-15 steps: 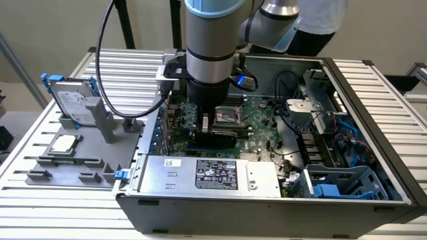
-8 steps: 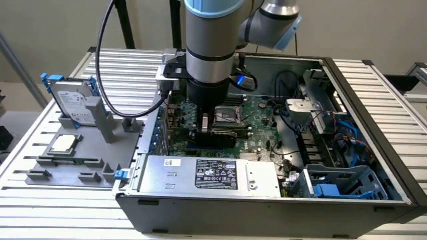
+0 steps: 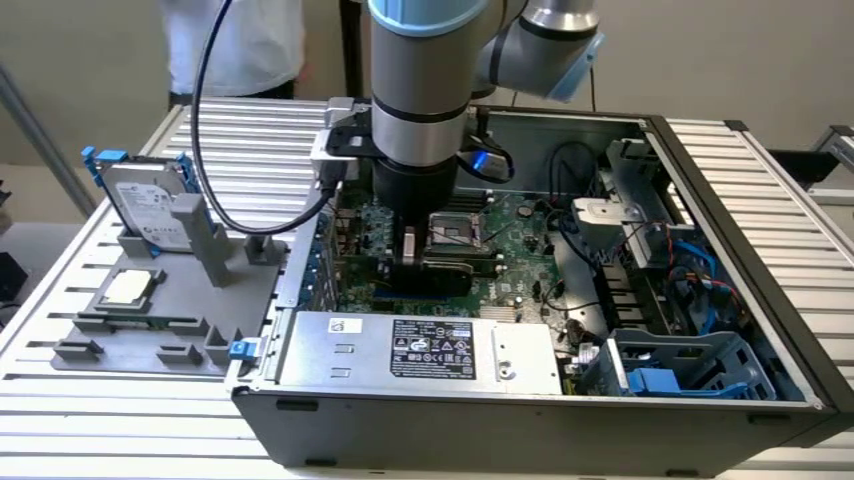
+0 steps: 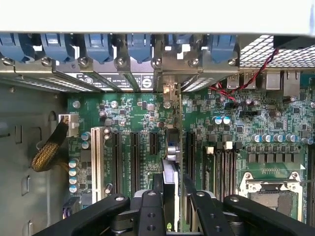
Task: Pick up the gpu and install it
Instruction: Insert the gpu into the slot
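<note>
1. While the gripper (image 3: 430, 250) stands low inside the open computer case (image 3: 747, 200), its fingers (image 4: 150, 209) are pinched on the gpu (image 4: 170, 167), which is held edge-on and vertical so that its lower edge can meet a slot squarely.
2. From the wrist view, the gpu appears as a thin upright card running away from the fingers toward the rear wall of the case. Its silver bracket (image 4: 168, 91) lies at the far end, at the row of rear openings, because the bracket must line up with one of them.
3. Long black expansion slots (image 4: 134, 155) lie parallel on the motherboard (image 4: 123, 113), on both sides of the card. The card runs along the same direction as these slots.
4. Whether the card edge is already seated in a slot or is just above it cannot be told; the contact line is hidden by the card itself and the fingers.
5. Beside the slots sits the CPU socket (image 4: 268, 189), apart from the card and untouched.
6. At the exterior view's left, outside the case, a grey fixture tray (image 3: 134, 330) holds the parts not in use: a hard drive (image 3: 144, 205) standing upright with blue rails, and a CPU chip (image 3: 124, 288) lying flat in its recess.
7. Along the near wall of the case lies the power supply (image 3: 427, 350), clear of the arm.
</note>
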You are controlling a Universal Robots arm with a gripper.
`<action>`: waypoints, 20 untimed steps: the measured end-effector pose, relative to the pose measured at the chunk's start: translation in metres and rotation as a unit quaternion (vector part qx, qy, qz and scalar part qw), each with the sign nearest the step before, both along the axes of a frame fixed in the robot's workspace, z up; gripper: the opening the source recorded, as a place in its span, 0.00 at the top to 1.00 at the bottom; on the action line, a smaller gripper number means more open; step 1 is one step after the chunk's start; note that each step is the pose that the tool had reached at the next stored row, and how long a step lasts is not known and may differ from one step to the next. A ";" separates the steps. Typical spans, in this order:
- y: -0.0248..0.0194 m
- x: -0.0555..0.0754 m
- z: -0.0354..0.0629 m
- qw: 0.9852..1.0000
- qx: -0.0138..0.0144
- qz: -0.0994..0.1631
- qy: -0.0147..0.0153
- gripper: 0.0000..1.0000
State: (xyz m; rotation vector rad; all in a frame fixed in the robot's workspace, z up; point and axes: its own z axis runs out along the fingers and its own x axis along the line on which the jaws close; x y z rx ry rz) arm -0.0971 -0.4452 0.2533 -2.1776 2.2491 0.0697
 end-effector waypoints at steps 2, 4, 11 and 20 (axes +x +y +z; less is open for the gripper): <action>0.0002 0.000 -0.0005 1.000 0.000 0.000 0.000 1.00; 0.0006 0.000 -0.0019 1.000 0.000 0.000 0.000 1.00; 0.0015 -0.001 -0.0051 1.000 -0.001 0.000 -0.001 1.00; 0.0020 -0.001 0.0215 1.000 0.000 0.000 0.000 0.00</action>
